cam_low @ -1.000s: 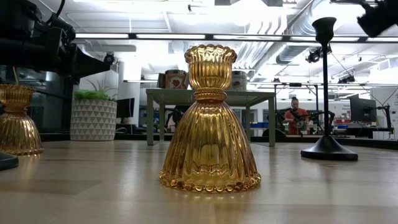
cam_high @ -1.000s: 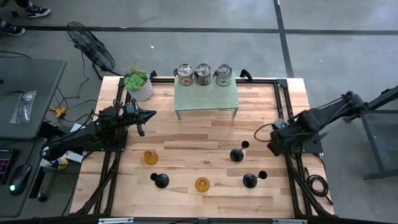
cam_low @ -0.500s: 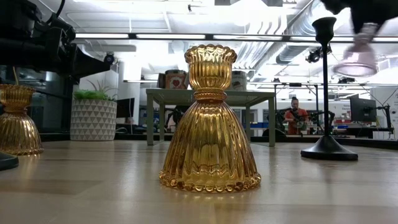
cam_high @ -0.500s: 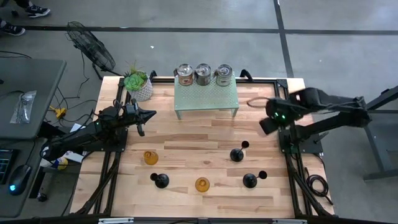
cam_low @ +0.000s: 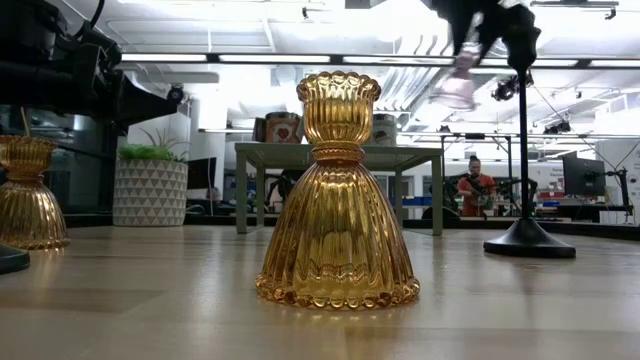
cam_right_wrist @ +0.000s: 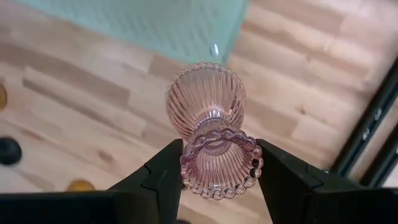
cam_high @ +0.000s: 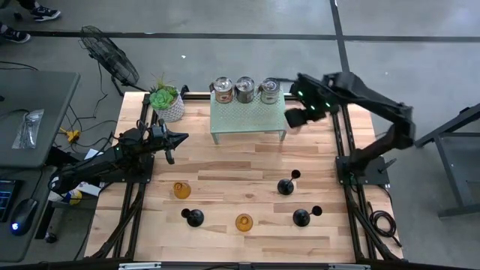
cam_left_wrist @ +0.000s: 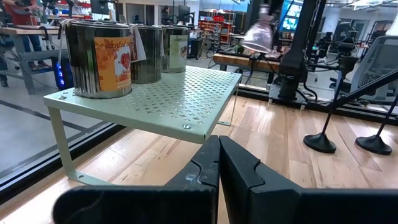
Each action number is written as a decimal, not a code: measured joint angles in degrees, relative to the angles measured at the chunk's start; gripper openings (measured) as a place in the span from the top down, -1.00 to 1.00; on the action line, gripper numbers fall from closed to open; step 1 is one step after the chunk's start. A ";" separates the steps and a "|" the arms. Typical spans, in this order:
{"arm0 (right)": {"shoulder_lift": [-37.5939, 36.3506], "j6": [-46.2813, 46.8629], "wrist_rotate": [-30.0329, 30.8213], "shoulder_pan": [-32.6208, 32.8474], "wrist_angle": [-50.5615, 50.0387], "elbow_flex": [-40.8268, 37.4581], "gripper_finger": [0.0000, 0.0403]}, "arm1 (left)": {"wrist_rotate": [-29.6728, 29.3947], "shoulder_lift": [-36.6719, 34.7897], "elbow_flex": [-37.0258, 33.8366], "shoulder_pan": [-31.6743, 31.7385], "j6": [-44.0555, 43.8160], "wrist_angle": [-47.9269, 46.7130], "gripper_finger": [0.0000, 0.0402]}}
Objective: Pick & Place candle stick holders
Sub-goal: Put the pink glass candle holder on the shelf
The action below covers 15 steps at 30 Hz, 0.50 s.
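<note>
My right gripper (cam_high: 298, 116) hangs over the wood just right of the green perforated shelf (cam_high: 247, 120), shut on a pale pink glass candle stick holder (cam_right_wrist: 208, 112). That holder also shows high up in the low view (cam_low: 455, 90). Three silver tins (cam_high: 244, 88) stand on the shelf. On the wood stand three black stemmed holders (cam_high: 285, 185) (cam_high: 301, 217) (cam_high: 193, 217) and two amber glass ones (cam_high: 181, 190) (cam_high: 244, 222), each on its base. My left gripper (cam_high: 178, 139) waits shut at the table's left, pointing level at the shelf. My right gripper pinches the pink holder's small beaded cup end (cam_right_wrist: 217, 163) between its two fingers (cam_right_wrist: 163, 171), one on each side. The fingers come from above, pointing steeply down. The holder hangs below them, its wide flared base lowest, a little tilted, clear of table and shelf.
A white pot with a green plant (cam_high: 166, 103) stands at the far left corner. Black frame rails (cam_high: 339, 127) run along the table's edges. Bare wood lies between the shelf and the holders near the front.
My right gripper has risen and swung from the table's right edge toward the far edge and the green shelf's right end, turning as it went. It carries the pink holder, which stays clear of the table. The left arm kept still.
</note>
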 joint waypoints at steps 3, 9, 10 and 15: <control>5.17 -2.42 -0.57 -2.72 0.00 5.38 0.17 | 0.00 0.02 -0.01 -0.01 -0.01 0.00 1.00; 14.67 -5.56 -1.46 -6.50 0.00 15.88 0.17 | 0.00 0.01 0.01 0.00 0.00 0.00 1.00; 15.95 -5.89 -1.43 -6.92 -0.08 17.13 0.17 | 0.00 0.00 0.01 0.00 -0.02 0.00 1.00; 20.81 -6.76 -2.73 -8.04 -0.40 20.94 0.16 | 0.00 0.02 0.01 0.01 0.01 0.00 1.00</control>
